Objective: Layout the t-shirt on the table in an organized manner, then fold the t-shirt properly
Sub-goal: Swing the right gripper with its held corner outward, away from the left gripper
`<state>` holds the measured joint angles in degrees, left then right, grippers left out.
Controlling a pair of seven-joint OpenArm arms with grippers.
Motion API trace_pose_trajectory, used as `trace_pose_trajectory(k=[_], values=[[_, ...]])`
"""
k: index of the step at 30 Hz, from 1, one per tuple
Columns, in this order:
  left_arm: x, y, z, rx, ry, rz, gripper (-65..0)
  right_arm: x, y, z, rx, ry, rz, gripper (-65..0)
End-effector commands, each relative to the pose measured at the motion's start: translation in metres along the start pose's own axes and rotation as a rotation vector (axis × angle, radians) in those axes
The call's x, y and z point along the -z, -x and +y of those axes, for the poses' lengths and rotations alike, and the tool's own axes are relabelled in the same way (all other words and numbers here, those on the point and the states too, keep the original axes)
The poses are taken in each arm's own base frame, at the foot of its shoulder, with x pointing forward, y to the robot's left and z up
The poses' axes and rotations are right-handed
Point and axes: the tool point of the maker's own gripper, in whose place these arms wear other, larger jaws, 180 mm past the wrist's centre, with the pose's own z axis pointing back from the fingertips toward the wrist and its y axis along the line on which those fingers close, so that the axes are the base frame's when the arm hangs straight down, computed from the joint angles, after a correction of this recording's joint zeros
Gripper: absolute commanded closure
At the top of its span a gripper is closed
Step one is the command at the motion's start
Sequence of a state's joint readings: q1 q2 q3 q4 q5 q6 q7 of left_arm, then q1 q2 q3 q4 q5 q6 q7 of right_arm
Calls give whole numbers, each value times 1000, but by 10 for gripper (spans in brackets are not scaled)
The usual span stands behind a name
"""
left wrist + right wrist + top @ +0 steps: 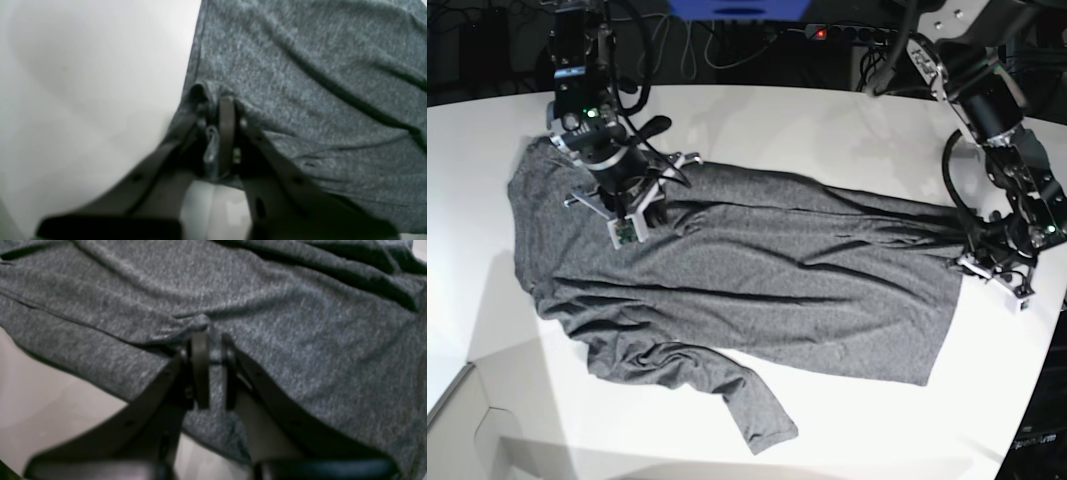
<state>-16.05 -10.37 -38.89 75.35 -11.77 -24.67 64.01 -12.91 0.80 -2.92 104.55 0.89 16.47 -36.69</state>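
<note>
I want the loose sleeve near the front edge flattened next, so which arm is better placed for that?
Probably the right. Its pincer sits on the t-shirt at the end where the sleeve lies. The left pincer grips the hem at the far end.

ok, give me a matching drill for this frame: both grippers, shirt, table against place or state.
Things:
1. left gripper
2. right gripper
3. t-shirt
4. table

Place or state:
A. white, bare around the cloth
B. shut on fabric at the hem end, on the base view's right
C. at the sleeve end, on the base view's left
D. grey, spread out but wrinkled, one sleeve sticking out toward the near edge

Pairs: 1-B, 2-C, 3-D, 4-A
</note>
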Motion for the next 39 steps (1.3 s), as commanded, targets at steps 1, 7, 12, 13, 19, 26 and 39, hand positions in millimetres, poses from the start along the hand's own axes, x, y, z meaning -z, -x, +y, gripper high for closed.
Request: trace_pose_trajectory(k=[1, 7, 12, 13, 19, 26, 39], values=[[-7, -23, 1, 8, -6, -62, -62, -1, -15, -1, -2, 0, -50, -82], [-7, -24, 1, 2, 0, -66, -317, -2, -14, -4, -5, 6, -49, -82], [-8, -25, 2, 1, 1, -72, -516, -6, -2, -10, -26, 13, -20, -82], [-9, -26, 2, 4, -1, -77, -549, -7, 2, -12, -35, 15, -11, -82], [-10, -8, 11, 11, -18, -38, -650, -16, 20, -25, -24, 47, 25, -82], [-4, 22, 16, 3, -23, -15, -650, -27, 37, -51, 8, 118, 58, -83], [18, 55, 1, -48, 26, 32, -650, -61, 61, -126, 73, 327, 100, -251]])
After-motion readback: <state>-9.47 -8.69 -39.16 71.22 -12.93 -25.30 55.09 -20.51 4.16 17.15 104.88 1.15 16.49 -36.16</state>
